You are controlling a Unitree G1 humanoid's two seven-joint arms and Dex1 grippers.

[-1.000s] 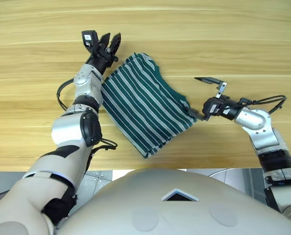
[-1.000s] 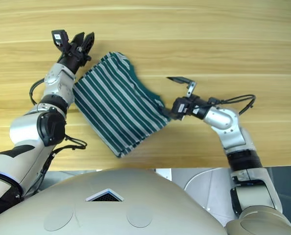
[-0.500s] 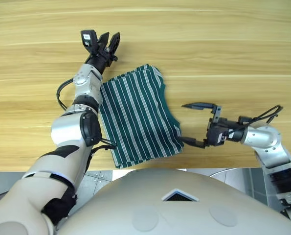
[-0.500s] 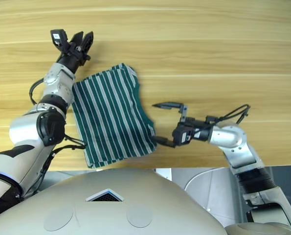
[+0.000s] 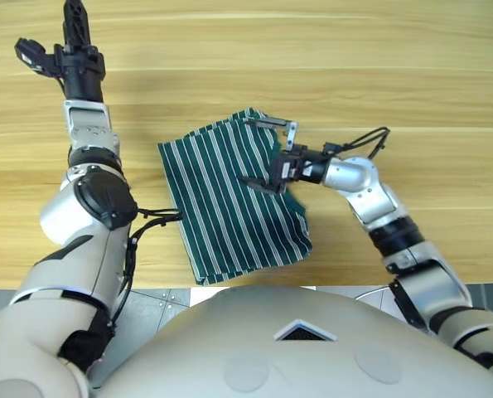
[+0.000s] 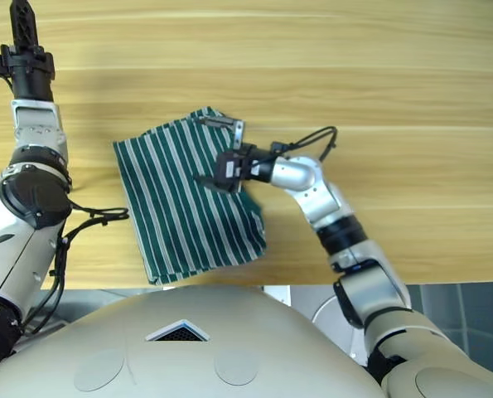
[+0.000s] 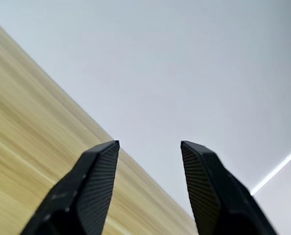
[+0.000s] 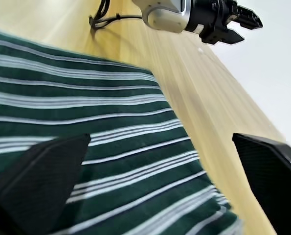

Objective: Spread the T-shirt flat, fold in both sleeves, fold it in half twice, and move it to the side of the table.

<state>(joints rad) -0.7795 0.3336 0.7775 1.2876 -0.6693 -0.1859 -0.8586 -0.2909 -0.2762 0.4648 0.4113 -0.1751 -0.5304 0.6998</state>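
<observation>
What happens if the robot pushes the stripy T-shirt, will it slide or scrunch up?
Probably some of both: the T-shirt lies as thin folded cloth on a smooth-looking table, so it may slide, yet its layers could bunch. Lifted by one edge, it would likely droop and unfold.

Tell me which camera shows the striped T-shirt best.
Left eye view: the folded T-shirt lies on the table with its whole outline in frame, the open right gripper covering part of one edge. The right eye view matches it. The right wrist view catches a close patch of stripes. The left wrist view looks along the table.
</observation>
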